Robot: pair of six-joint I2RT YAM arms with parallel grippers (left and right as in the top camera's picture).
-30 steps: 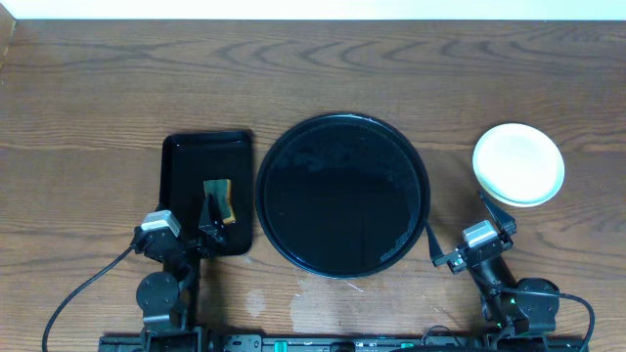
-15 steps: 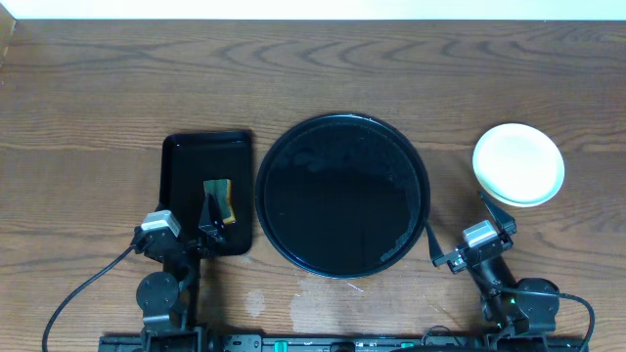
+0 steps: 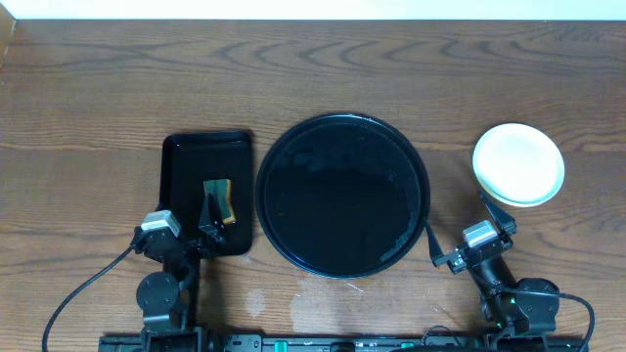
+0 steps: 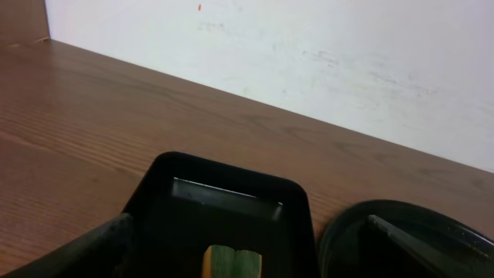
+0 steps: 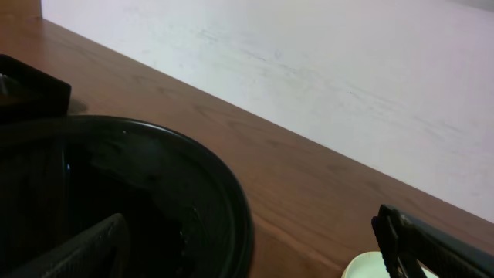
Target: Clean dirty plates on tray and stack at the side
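Wooden table [image 3: 98, 78], unchanged: plates [image 3: 518, 163] stacked beside tray [image 3: 342, 196]; left end effector [image 4: 247, 232], right end effector [image 5: 251, 220] both wide-spread.

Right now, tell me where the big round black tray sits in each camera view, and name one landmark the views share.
Overhead: the round tray fills the centre of the picture.
Left wrist: bottom right corner, only part of it in frame.
Right wrist: lower left, its rim curving towards the middle.
Shared landmark: the rectangular black tray, just left of the round tray in all three views.
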